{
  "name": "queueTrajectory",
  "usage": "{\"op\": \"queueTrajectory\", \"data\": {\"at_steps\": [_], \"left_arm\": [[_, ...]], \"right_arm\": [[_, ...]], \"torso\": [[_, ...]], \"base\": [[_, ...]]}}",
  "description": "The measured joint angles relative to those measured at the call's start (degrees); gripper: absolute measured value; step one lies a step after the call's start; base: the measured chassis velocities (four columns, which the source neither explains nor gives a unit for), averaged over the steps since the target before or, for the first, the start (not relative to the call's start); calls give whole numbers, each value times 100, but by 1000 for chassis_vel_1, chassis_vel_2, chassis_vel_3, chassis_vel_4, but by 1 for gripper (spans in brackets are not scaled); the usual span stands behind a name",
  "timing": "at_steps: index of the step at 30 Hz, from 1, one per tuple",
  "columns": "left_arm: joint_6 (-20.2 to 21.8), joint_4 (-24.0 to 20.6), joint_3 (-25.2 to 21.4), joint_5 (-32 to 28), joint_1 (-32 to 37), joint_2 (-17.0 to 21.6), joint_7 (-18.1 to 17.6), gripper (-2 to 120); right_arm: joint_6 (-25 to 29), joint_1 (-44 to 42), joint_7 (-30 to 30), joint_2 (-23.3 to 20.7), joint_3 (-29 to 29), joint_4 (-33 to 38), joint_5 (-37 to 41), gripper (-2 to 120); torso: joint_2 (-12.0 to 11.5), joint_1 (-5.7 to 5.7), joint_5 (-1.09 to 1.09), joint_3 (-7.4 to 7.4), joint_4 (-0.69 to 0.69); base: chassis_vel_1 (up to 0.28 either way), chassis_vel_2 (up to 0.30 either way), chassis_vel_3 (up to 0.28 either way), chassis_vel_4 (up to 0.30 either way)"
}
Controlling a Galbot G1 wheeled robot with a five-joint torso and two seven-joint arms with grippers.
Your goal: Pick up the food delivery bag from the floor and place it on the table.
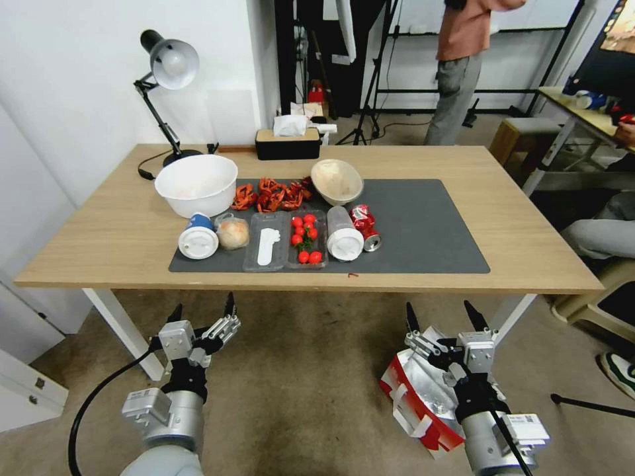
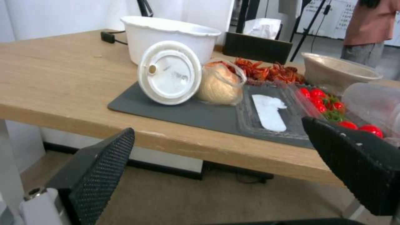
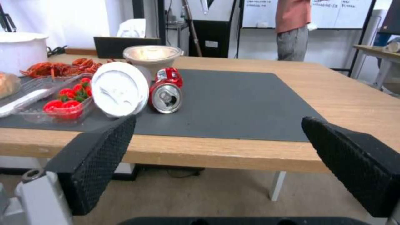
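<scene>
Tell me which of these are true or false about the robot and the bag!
1. The food delivery bag is on the table. False: it sits on the floor, under the right claw.
2. Both claws are open. True; the left claw is empty too.
3. The right end of the dark mat is bare. True.
4. The red can stands upright. False: it lies on its side.
</scene>
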Motion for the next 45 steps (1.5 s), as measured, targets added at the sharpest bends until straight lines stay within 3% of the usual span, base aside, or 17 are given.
{"op": "queueTrajectory", "data": {"at_steps": [45], "left_arm": [[-82, 116, -27, 47, 13, 79, 70, 100]], "right_arm": [[-21, 100, -16, -4, -8, -100, -12, 100]], "torso": [[-1281, -556, -1, -723, 0]], "base": [[0, 0, 0, 0]]}}
